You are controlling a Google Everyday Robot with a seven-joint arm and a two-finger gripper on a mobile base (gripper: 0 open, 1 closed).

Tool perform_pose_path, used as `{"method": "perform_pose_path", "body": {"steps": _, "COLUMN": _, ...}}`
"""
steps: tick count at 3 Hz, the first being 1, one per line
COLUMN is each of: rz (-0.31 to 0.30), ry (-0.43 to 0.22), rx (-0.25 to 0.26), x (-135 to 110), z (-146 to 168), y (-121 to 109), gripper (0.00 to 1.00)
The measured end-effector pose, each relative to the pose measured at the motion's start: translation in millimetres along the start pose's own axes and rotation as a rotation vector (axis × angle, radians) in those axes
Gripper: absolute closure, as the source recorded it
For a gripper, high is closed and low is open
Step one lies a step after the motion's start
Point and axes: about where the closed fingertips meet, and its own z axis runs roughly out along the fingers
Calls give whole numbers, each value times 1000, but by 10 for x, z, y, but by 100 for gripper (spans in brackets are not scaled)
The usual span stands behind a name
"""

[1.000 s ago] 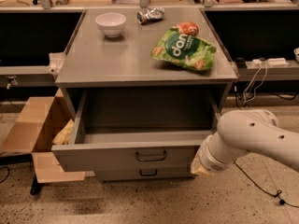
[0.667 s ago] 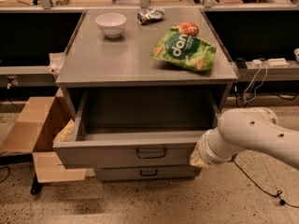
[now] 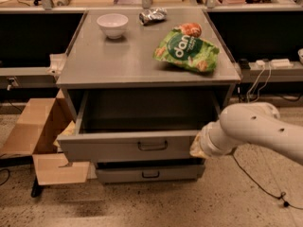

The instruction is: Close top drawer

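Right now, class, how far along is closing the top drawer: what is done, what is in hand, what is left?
Done: the hand sits at the right front end of the top drawer. In hand: likely a push from there. Left: nearly everything; the drawer stands far out, its inside exposed, and must slide fully in.

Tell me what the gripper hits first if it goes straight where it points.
Most likely the floor in front of the drawers: the gripper sits at the right end of the top drawer's pulled-out front, pointing mostly down along it. They may be touching now; depth is unclear.
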Motion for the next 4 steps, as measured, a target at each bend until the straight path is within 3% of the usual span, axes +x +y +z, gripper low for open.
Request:
{"method": "perform_pose_path", "body": {"steps": 1, "rz": 0, "ry": 0, "rx": 0, "x": 1, "z": -4, "y": 11, "gripper": 100}}
{"method": "perform_pose_path", "body": {"steps": 2, "rz": -21, "ry": -34, "rx": 50, "x": -66, "z": 18, "y": -356, "gripper": 100}}
{"method": "perform_pose_path", "body": {"steps": 3, "rz": -24, "ry": -39, "rx": 57, "x": -74, "z": 15, "y": -391, "gripper": 100}}
{"method": "perform_pose_path", "body": {"steps": 4, "rz": -20, "ry": -60, "rx": 93, "x": -108, "z": 33, "y": -734, "gripper": 100}}
